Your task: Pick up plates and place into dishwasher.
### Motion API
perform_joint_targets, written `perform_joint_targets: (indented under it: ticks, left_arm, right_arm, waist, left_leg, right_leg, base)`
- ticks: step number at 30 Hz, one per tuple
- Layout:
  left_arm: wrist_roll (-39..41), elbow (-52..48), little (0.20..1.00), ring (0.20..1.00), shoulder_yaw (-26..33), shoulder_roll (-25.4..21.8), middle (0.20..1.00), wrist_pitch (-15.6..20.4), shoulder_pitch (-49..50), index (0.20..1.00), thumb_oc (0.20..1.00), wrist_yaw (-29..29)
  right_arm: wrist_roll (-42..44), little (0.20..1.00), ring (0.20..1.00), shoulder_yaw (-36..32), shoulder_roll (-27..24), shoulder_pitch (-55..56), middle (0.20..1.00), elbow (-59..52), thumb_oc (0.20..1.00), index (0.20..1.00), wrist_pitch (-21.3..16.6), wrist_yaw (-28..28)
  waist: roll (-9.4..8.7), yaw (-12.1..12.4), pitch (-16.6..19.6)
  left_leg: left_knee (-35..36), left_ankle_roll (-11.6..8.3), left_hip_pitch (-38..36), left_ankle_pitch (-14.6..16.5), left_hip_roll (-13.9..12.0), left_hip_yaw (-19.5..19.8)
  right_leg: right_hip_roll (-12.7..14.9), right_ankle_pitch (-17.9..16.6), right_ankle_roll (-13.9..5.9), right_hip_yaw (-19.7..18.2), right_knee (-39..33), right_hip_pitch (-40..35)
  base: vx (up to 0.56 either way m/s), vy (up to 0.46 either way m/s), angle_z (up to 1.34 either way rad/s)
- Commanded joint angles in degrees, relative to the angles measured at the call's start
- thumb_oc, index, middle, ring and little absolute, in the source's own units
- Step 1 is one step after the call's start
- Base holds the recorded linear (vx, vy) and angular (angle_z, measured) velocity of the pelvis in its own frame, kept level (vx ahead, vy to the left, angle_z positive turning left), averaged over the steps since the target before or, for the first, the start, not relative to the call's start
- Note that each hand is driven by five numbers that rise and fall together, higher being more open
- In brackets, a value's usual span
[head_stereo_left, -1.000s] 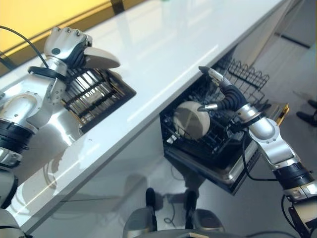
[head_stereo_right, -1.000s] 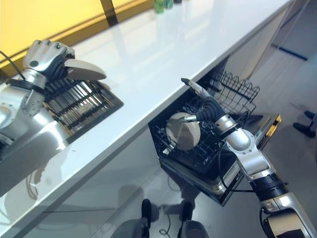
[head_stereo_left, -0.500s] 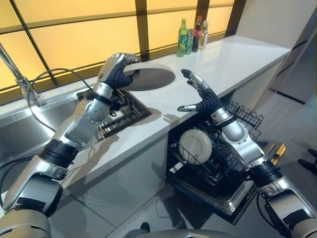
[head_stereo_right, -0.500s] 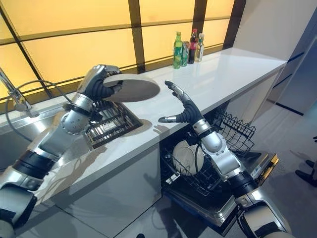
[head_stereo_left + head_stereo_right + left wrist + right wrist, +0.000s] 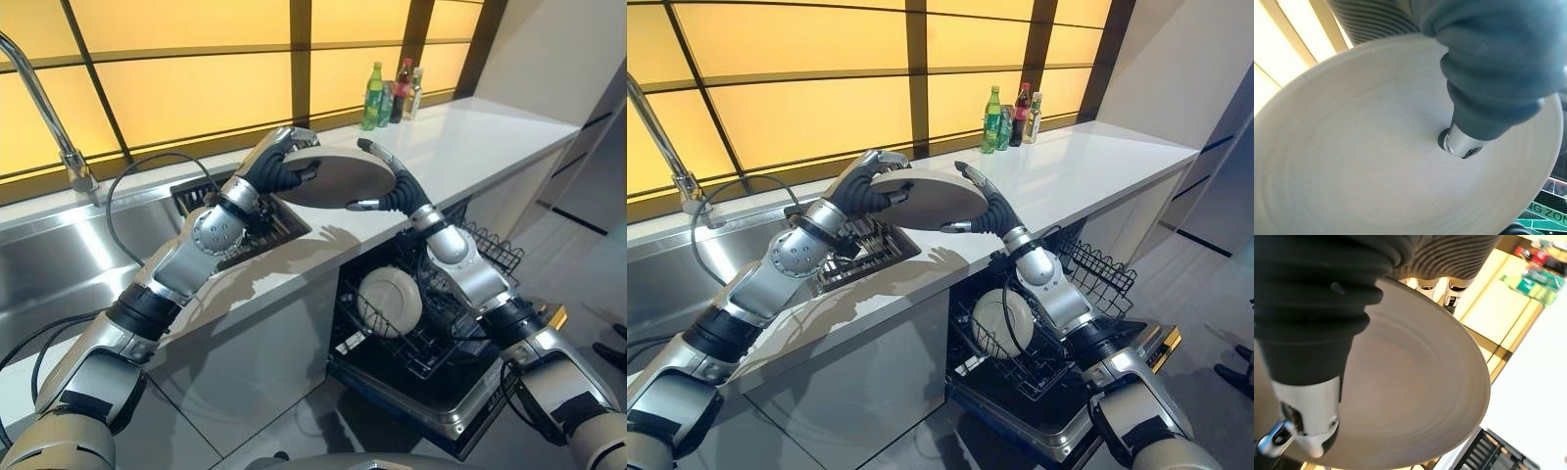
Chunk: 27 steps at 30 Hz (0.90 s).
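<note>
Left hand [image 5: 272,166] pinching grey plate [image 5: 338,176] rim above counter [image 5: 460,137] | right hand [image 5: 392,186] spread, fingers over opposite rim

The two eye views look down from the robot's head, a little apart, across the white counter [image 5: 470,137] toward the amber windows [image 5: 803,98], and both take in the sink [image 5: 59,264], the open dishwasher [image 5: 1038,382], the bottles [image 5: 392,88] and the raised plate [image 5: 926,196]. The left wrist view sits very close under that plate [image 5: 1376,147], its thumb against the surface. The right wrist view looks along the same plate [image 5: 1415,396] toward the windows and bottles [image 5: 1533,274].
</note>
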State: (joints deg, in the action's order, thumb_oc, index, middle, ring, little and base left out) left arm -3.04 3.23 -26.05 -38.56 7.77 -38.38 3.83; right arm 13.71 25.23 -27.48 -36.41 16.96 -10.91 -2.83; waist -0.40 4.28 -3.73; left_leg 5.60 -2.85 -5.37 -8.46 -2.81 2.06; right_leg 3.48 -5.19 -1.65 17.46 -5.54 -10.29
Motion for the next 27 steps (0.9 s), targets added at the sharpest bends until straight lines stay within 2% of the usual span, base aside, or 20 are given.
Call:
perform_joint_targets:
  ticks: [1, 2, 7, 12, 17, 20, 21, 27]
  left_arm:
    - [3.35, -3.47, 0.200, 0.200, -0.54, 1.76, 0.200, 4.33, -2.32, 0.200, 0.200, -0.82]
    - [3.82, -3.35, 0.200, 0.200, -0.64, 1.95, 0.200, 4.67, -2.19, 0.200, 0.200, -1.23]
    - [5.91, -3.78, 0.200, 0.200, -0.79, 2.91, 0.200, 5.42, -1.76, 0.200, 0.200, -2.67]
    - [6.77, -4.24, 0.200, 0.200, -0.59, 3.04, 0.200, 6.23, -1.62, 0.200, 0.200, -3.02]
    - [9.24, -5.76, 0.200, 0.200, 0.75, 2.18, 0.200, 6.57, -0.44, 0.200, 0.200, -3.59]
    - [9.44, -6.47, 0.517, 0.517, 1.37, 1.61, 0.517, 6.92, 0.52, 0.517, 0.517, -4.09]
    - [10.13, -6.69, 1.000, 1.000, 1.63, 1.26, 1.000, 6.93, 0.95, 1.000, 1.000, -4.35]
    - [11.27, -7.79, 1.000, 1.000, 3.16, -0.87, 1.000, 7.43, 5.20, 1.000, 1.000, -7.60]
  right_arm:
    - [6.69, 0.479, 0.479, 0.11, -0.39, -11.30, 0.479, 2.60, 0.479, 0.479, -3.42, 2.28]
    - [8.60, 0.200, 0.200, -0.05, 0.02, -11.47, 0.200, 2.53, 0.200, 0.200, -3.66, 3.99]
    - [11.80, 0.200, 0.200, -0.25, 1.18, -11.54, 0.200, 3.16, 0.200, 0.200, -3.67, 7.23]
    - [7.82, 0.200, 0.200, -0.31, 0.69, -10.89, 0.200, 3.63, 0.200, 0.200, -3.15, 6.53]
    - [3.64, 0.200, 0.200, -0.89, -2.34, -9.09, 0.200, 2.58, 0.200, 0.200, -2.44, 5.45]
    - [-0.07, 0.200, 0.200, -1.81, -4.93, -8.12, 0.200, 2.07, 0.200, 0.200, -1.76, 5.00]
    - [-1.66, 0.200, 0.200, -2.08, -6.26, -7.72, 0.200, 1.91, 0.200, 0.200, -1.38, 4.40]
    - [-6.86, 0.200, 0.200, -5.82, -13.78, -3.98, 0.200, 2.38, 0.200, 0.200, -0.50, 2.03]
  waist:
    - [0.48, 2.83, -1.62]
    - [0.45, 2.95, -1.57]
    - [0.24, 3.26, -1.16]
    - [0.14, 2.94, -0.86]
    - [0.09, 2.20, -0.94]
    - [0.05, 1.55, -1.12]
    - [-0.02, 1.27, -1.18]
    - [-0.21, -0.09, -1.76]
  left_leg:
    - [-1.15, -0.08, -2.95, 11.24, 2.30, -0.10]
    - [-1.09, -0.01, -2.97, 11.24, 2.38, 0.05]
    - [-1.01, 0.10, -2.89, 11.17, 2.51, 0.36]
    - [-0.86, 0.19, -2.98, 11.16, 2.51, 0.05]
    - [-0.80, 0.30, -3.10, 11.21, 2.40, -0.64]
    - [-0.68, 0.34, -3.23, 11.33, 2.32, -1.23]
    - [-0.62, 0.35, -3.26, 11.36, 2.27, -1.51]
    - [-0.60, 0.50, -3.50, 11.74, 1.92, -3.16]
  right_leg:
    - [1.75, 8.29, -3.00, -0.02, 1.68, -1.50]
    - [1.74, 8.23, -2.98, 0.01, 1.58, -1.54]
    - [1.82, 8.08, -2.95, 0.16, 1.28, -1.65]
    - [1.76, 7.90, -3.01, -0.20, 1.16, -1.50]
    - [1.61, 7.72, -3.05, -0.88, 1.01, -1.24]
    - [1.39, 7.64, -3.11, -1.44, 0.87, -1.05]
    - [1.31, 7.57, -3.15, -1.63, 0.78, -0.97]
    - [0.77, 7.38, -3.30, -2.87, 0.67, -0.53]
  base:
    - [0.02, 0.000, 0.12]
    - [0.02, -0.002, 0.09]
    - [0.01, 0.000, 0.02]
    - [0.03, 0.004, 0.04]
    - [0.00, 0.000, 0.00]
    - [0.00, 0.000, 0.00]
    - [0.01, -0.019, -0.04]
    - [0.00, -0.026, -0.11]
